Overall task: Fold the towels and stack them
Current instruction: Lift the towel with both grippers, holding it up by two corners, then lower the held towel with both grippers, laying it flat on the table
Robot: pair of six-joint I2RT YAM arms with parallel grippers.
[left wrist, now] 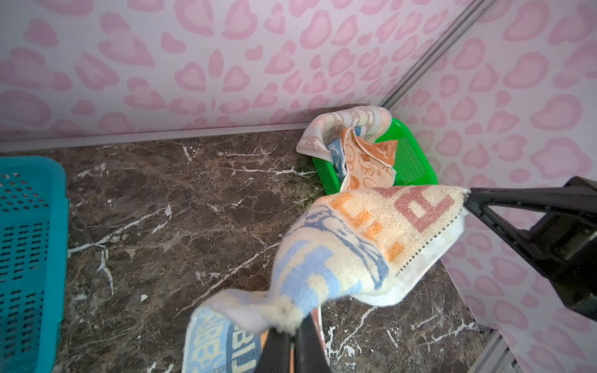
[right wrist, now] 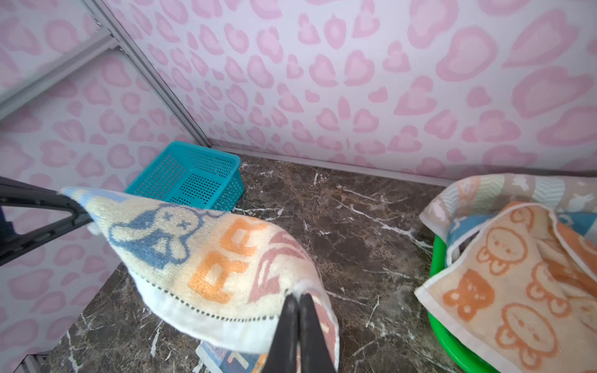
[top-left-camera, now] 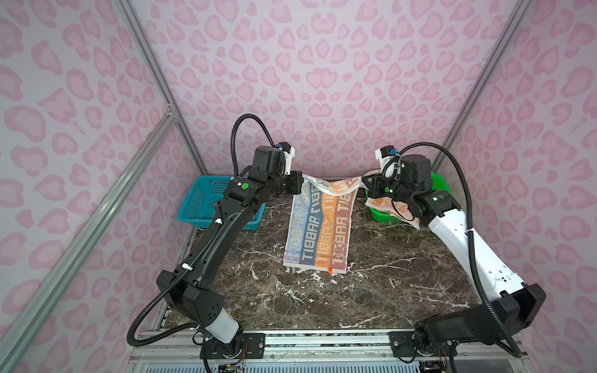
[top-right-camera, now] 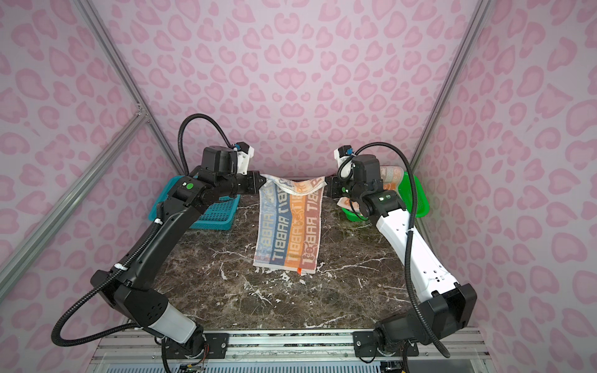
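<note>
2 grippers hold your work: the left gripper (top-left-camera: 301,184) and the right gripper (top-left-camera: 366,182) are each pinched fully closed on 1 far corner of the RABBIT towel (top-left-camera: 318,232), lifted at the centre of both top views, its near end lying on the marble table (top-left-camera: 323,300). 3 other towels (left wrist: 361,155) heap in the green basket (top-left-camera: 382,217), right of centre.

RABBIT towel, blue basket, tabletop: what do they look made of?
RABBIT towel: looped terry cloth, matte, likely cotton; fuzzy pile and stitched hem show. Blue basket: moulded plastic, slightly glossy, perforated walls. Tabletop: dark brown marble look with white veins, smooth; could be printed laminate.
</note>
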